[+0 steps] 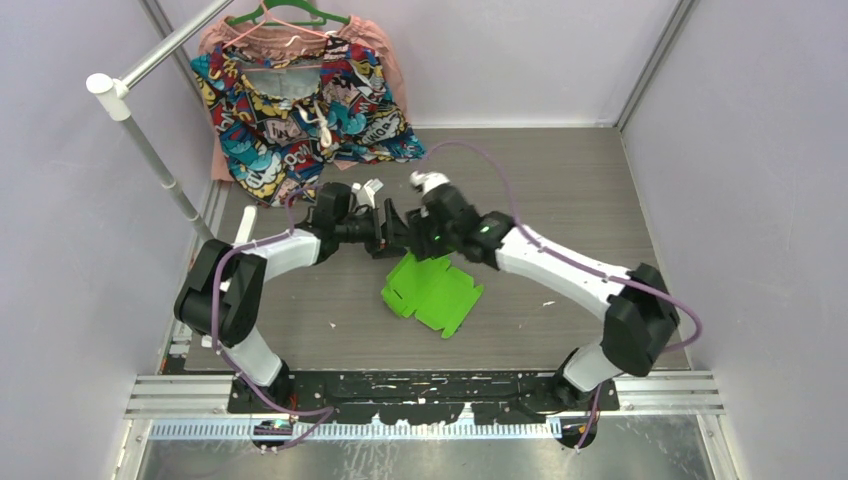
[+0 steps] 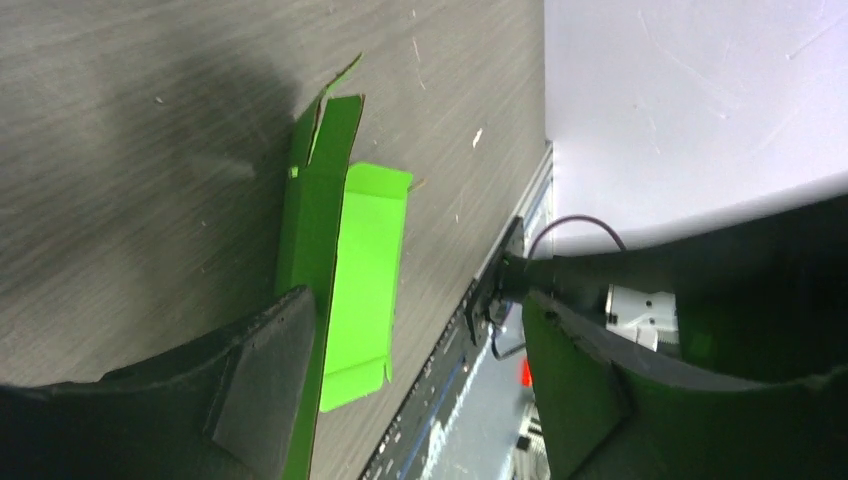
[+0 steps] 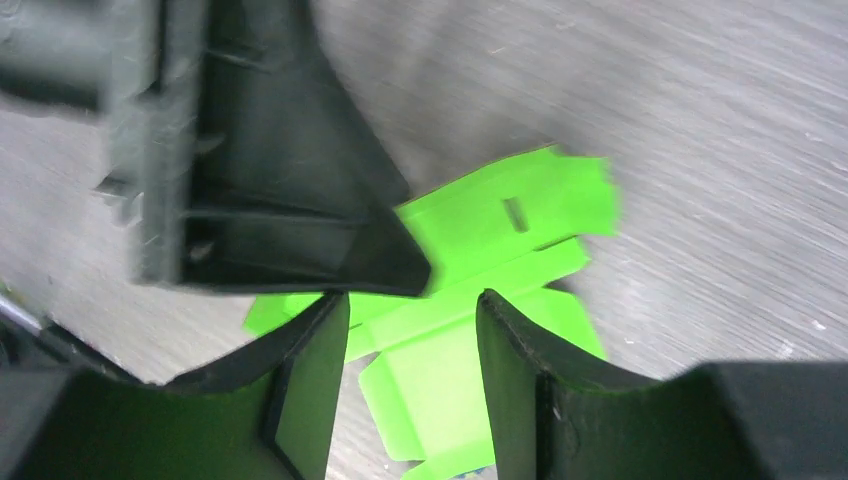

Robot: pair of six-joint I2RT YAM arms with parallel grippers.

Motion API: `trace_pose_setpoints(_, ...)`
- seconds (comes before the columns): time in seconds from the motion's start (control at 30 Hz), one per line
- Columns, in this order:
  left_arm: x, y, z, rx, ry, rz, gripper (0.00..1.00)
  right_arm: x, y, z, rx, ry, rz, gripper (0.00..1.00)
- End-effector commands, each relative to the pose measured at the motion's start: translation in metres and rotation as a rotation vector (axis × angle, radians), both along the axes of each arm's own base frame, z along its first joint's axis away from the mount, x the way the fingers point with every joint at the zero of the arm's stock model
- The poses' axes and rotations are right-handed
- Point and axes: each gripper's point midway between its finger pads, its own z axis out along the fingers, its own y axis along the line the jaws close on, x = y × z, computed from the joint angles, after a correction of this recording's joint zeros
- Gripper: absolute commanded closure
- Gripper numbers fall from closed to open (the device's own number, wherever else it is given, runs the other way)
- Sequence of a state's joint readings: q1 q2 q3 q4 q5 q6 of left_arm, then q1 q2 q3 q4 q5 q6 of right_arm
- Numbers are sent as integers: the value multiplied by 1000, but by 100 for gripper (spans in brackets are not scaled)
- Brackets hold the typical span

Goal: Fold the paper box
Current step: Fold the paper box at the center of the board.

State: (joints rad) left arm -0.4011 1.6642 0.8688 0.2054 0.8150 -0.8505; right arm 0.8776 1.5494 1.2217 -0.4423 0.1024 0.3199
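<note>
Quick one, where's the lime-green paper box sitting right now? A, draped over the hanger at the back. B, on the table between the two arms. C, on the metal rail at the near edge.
B: the paper box lies on the table, well clear of the patterned garment at the back.

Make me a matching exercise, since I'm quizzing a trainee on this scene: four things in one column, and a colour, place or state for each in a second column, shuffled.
Column one
1 paper box
2 garment
3 hanger
4 right gripper

Column two
a plain green, topmost at the back
b lime green, lying on the table
c open, over the lime card
d multicoloured comic print, hanging at the back

Pairs: 1-b, 2-d, 3-a, 4-c
</note>
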Motion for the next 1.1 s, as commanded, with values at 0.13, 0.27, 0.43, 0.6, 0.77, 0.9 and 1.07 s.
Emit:
trace_pose_setpoints(0.13, -5, -10, 26, -57, -63, -84, 24, 78, -63, 22, 230, 58, -296, 45)
trace_pose_setpoints(0.27, -4, -11, 27, -60, -59, -88, 25, 91, -64, 6, 288, 104, -235, 44)
trace_pose_setpoints(0.43, 3, -13, 28, -46, -65, -94, 25, 90, -64, -15, 259, 111, -153, 46)
trace_pose_setpoints(0.6, 14, -10, 24, -28, -54, -84, 26, 81, -72, -36, 224, 124, -151, 48)
trace_pose_setpoints(0.77, 19, -8, 22, -24, -50, -83, 26, 77, -78, -52, 189, 139, -150, 49)
trace_pose_setpoints(0.9, 22, -3, 17, -9, -42, -74, 27, 82, -76, -53, 180, 135, -146, 49)
trace_pose_setpoints(1.07, 24, 13, 11, 14, -30, -25, 29, 99, -79, -33, 235, 166, -242, 55)
